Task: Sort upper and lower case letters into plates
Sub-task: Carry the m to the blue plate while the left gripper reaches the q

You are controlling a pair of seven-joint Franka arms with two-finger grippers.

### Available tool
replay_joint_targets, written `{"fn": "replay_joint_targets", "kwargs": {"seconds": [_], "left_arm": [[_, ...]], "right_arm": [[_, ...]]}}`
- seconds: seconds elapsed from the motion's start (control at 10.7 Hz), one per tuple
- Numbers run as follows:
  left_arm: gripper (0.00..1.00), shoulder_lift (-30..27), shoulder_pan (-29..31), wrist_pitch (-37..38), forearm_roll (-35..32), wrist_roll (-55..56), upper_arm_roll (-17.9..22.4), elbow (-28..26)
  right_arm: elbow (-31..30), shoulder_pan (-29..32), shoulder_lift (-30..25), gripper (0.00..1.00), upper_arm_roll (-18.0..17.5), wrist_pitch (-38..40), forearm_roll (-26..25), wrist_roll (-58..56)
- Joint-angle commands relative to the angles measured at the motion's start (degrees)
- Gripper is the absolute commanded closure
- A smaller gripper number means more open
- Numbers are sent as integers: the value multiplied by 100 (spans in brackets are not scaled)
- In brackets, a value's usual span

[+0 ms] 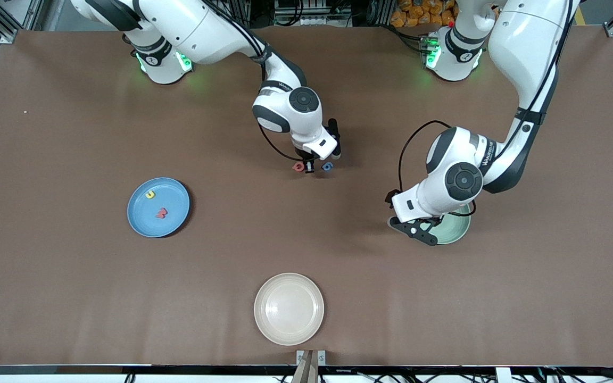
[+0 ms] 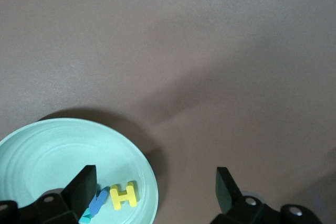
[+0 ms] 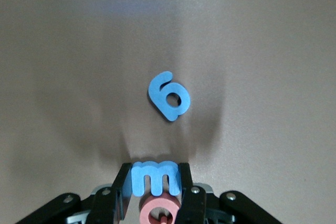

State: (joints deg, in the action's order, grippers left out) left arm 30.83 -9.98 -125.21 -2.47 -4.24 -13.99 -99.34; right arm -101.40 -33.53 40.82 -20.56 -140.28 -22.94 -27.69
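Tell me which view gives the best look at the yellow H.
The left wrist view: the yellow H lies in plain sight in the mint green plate, beside a blue letter. In the front view the left arm covers that part of the plate. The right wrist view does not show it.

1. The right gripper (image 3: 155,184) is lowered at mid-table, wrist pointed down, fingers (image 3: 185,179) closed on a small blue letter (image 3: 154,177), apparently.
2. The left gripper (image 1: 417,230) is held well above the table, fingers (image 2: 84,182) spread wide, nothing gripped.
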Motion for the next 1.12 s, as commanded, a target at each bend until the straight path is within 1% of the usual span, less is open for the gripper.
{"fn": "replay_joint_targets", "kwargs": {"seconds": [0.0,0.09,0.19,0.28,0.37,0.47,0.56,0.65,0.75,0.84,0.93,1.03], "left_arm": [[0,55,-13,137,-104,-77,1,143],[0,64,13,137,-104,-86,10,151],[0,64,13,137,-104,-86,2,152],[0,81,-13,137,-61,-8,1,160],[0,142,-22,93,166,115,-25,169],[0,178,-135,76,638,456,-86,178],[0,213,-415,-3,669,581,-86,334],[0,248,-704,-213,617,591,-52,414],[0,240,-977,-580,469,713,-34,372],[0,231,-1171,-975,424,1375,-42,354],[0,248,-1539,-1249,380,2113,-16,310],[0,318,-1873,-1600,-47,2729,10,275]], "right_arm": [[50,127,-222,92,-211,350,-97,299],[85,197,-441,97,-290,787,34,352],[103,372,-730,98,-396,1078,340,352],[77,600,-1142,100,-440,1316,865,344],[103,907,-1555,100,-432,1876,1427,343],[103,1310,-1977,100,-414,2403,1920,335],[103,1793,-2372,100,-406,2957,2291,361],[103,2259,-2724,100,-292,3380,2608,352],[120,2525,-2954,100,22,3810,2715,352],[112,2806,-3052,100,269,4111,2716,274],[112,3191,-3149,100,419,4314,2681,169],[103,3204,-3185,100,882,4612,2646,194]]}}
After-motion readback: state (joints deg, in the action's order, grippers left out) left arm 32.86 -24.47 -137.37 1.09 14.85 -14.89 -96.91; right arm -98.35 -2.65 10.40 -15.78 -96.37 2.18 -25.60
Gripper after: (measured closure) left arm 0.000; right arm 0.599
